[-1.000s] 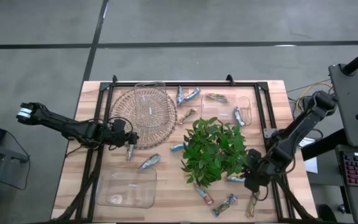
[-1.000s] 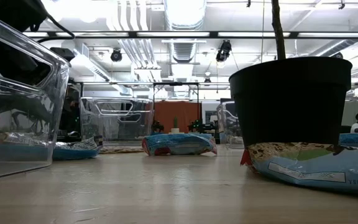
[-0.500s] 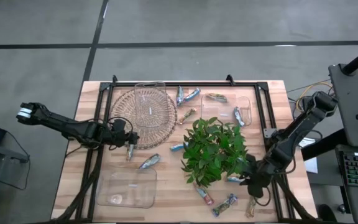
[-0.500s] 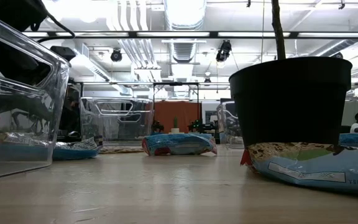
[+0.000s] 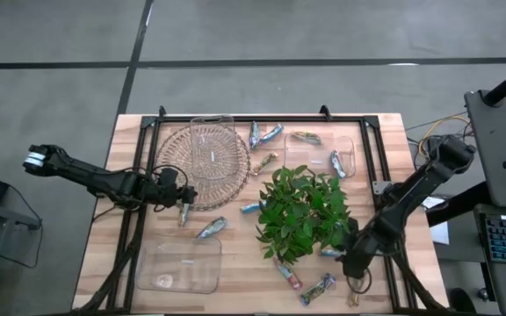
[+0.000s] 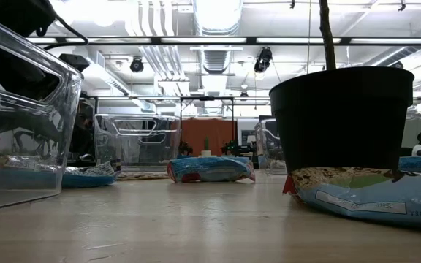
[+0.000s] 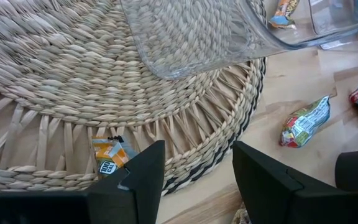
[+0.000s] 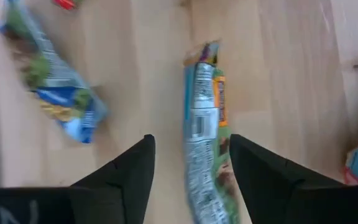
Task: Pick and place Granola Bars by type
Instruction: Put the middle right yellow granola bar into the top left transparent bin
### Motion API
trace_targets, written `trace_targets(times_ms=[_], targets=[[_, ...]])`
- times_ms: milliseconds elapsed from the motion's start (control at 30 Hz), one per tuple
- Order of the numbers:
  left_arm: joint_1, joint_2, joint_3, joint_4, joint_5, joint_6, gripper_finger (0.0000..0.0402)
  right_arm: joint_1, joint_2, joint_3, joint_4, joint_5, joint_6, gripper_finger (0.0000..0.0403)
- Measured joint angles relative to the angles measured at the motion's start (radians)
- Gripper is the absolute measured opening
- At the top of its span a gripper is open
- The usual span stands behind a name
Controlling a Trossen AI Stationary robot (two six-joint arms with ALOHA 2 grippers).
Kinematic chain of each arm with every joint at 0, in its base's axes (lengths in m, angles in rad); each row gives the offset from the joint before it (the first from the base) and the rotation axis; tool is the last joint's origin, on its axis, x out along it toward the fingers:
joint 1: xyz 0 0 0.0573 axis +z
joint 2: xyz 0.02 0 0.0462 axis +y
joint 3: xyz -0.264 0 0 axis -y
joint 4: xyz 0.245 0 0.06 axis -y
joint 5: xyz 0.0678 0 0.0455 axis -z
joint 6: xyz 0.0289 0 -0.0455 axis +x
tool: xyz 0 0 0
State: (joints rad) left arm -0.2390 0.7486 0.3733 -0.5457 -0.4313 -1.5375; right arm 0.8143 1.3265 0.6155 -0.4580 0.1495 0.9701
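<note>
Right wrist view shows a narrow foil-wrapped granola bar with a silver, green and orange wrapper lying flat on the pale wooden table, directly between the two dark fingers of the right gripper. The fingers stand apart on each side of the bar and I see no contact with it, so the gripper holds nothing. A second bar with a blue and green wrapper lies beside it, a little apart.

From above, the right gripper is at the near right corner of the table, beside the green leafy plant in a black pot, with loose bars around it: a multicoloured one and a reddish one.

The left gripper hovers at the edge of the round woven straw mat, jaws partly apart. Something small and orange with a printed label sits near its left finger; it is possibly a bar held or touched, but the view does not settle this.

Sorting looks only partly done. A clear plastic tray at the far right contains about two bars, a clear box on the mat seems without bars, and the clear tray at the near left has perhaps one small item. Several bars lie loose: two silvery-blue ones behind the plant, one tan, one blue near the mat. Most of the work is left.
</note>
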Motion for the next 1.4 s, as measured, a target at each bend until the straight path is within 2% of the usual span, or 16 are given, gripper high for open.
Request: trace_targets(times_ms=[233, 333, 433, 667, 800, 967, 1100, 1267, 1400], targets=[[0.0, 0.0, 0.0, 0.001, 0.0, 0.0, 0.017, -0.021, 0.101, 0.0, 0.025, 0.004, -0.01, 0.02], [0.0, 0.0, -0.001, 0.004, 0.002, 0.0, 0.017, -0.021, 0.127, 0.001, 0.039, 0.005, 0.0, 0.0187], [0.0, 0.0, -0.001, 0.019, 0.005, 0.001, 0.017, -0.022, 0.127, 0.001, 0.037, 0.0, 0.002, 0.0153], [0.0, -0.001, 0.015, 0.049, 0.004, 0.055, 0.017, -0.02, 0.091, 0.0, 0.046, -0.023, -0.002, 0.0033], [0.0, -0.001, 0.029, 0.047, 0.002, 0.095, 0.017, -0.021, 0.04, 0.003, 0.027, -0.014, 0.026, 0.0023], [0.0, -0.002, 0.039, 0.049, -0.004, 0.104, 0.017, -0.021, -0.039, 0.081, -0.189, 0.064, 0.041, 0.0019], [0.0, -0.003, 0.04, 0.05, -0.004, 0.104, 0.017, -0.021, -0.121, 0.172, -0.426, 0.184, 0.078, 0.0018], [0.0, -0.003, 0.04, 0.053, -0.004, 0.103, 0.017, -0.021, -0.215, 0.249, -0.725, 0.361, 0.244, 0.0018], [0.0, -0.003, 0.04, 0.067, 0.003, 0.103, 0.017, -0.023, -0.274, 0.269, -0.9, 0.429, 0.377, 0.0017]])
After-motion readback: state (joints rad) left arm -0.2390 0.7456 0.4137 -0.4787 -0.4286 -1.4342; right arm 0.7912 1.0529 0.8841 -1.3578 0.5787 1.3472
